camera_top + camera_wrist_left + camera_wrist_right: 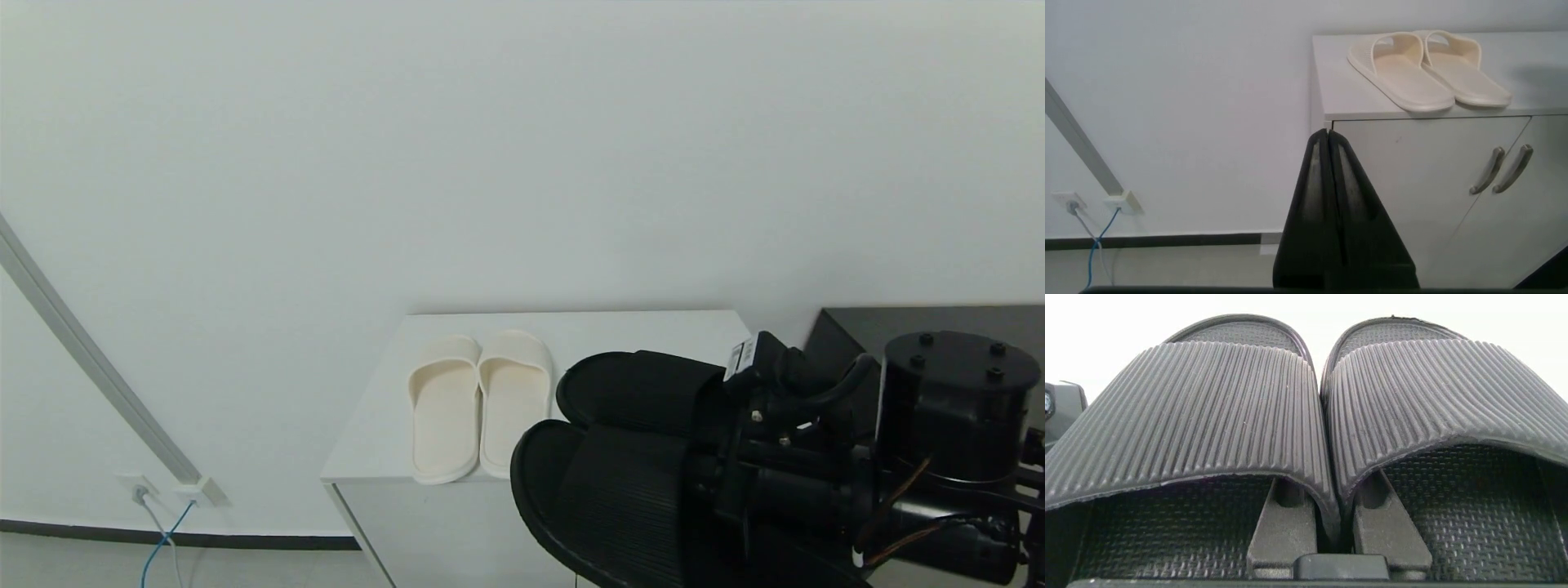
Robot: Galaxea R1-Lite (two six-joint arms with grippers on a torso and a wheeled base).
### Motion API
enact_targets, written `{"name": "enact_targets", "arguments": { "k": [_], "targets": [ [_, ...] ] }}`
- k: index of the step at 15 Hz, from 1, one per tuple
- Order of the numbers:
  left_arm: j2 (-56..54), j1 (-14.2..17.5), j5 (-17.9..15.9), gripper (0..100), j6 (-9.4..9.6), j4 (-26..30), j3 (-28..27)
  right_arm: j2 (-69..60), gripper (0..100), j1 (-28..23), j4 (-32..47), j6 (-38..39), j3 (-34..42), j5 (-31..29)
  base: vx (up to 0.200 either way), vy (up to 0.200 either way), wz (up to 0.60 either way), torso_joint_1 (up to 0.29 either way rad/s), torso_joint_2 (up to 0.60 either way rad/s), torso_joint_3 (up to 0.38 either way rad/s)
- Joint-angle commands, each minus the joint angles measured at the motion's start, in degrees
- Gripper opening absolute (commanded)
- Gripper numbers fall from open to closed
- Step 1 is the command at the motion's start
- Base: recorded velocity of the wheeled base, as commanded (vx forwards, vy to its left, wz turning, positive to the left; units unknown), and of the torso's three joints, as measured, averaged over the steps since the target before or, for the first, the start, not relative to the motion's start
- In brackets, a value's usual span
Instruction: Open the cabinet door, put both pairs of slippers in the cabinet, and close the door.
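Observation:
A white cabinet [367, 425] stands against the wall with both doors shut, its two handles [1503, 169] side by side. A pair of white slippers [478, 404] [1429, 69] lies on its top, toward the left. My right gripper [1327, 531] is shut on the pair of black slippers [620, 441] [1323, 416], pinching their inner edges together under the ribbed straps. It holds them in the air in front of the cabinet's right part. My left gripper [1328, 143] is shut on nothing, level with the cabinet's upper left front corner.
A grey conduit [82, 351] slants down the wall to sockets [139, 488] with blue and white cables near the floor, left of the cabinet. A dark surface [898, 318] lies right of the cabinet.

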Motion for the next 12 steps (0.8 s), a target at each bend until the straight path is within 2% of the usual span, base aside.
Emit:
{"name": "enact_targets", "arguments": {
  "k": [1, 7, 8, 12],
  "targets": [
    [0.0, -0.01, 0.01, 0, -0.01, -0.01, 0.0, 0.39, 0, 0.03, -0.07, -0.01, 0.1, -0.01, -0.2, 0.0, 0.0, 0.002, 0.0, 0.002],
    [0.0, -0.01, 0.01, 0, -0.09, -0.01, 0.0, 0.48, 0, 0.03, -0.07, 0.25, 0.45, 0.17, -0.2, 0.0, 0.0, 0.0, 0.0, 0.004],
    [0.0, -0.01, -0.08, 0, -0.01, -0.01, 0.0, 0.13, 0, 0.03, -0.07, 2.8, 0.45, 0.25, 0.0, 0.0, 0.0, 0.0, 0.0, 0.0],
    [0.0, -0.01, 0.01, 0, -0.09, -0.01, 0.0, 0.39, 0, 0.03, -0.07, 3.15, 0.98, 0.08, 0.0, 0.0, 0.0, 0.0, 0.0, 0.0]
  ]
}}
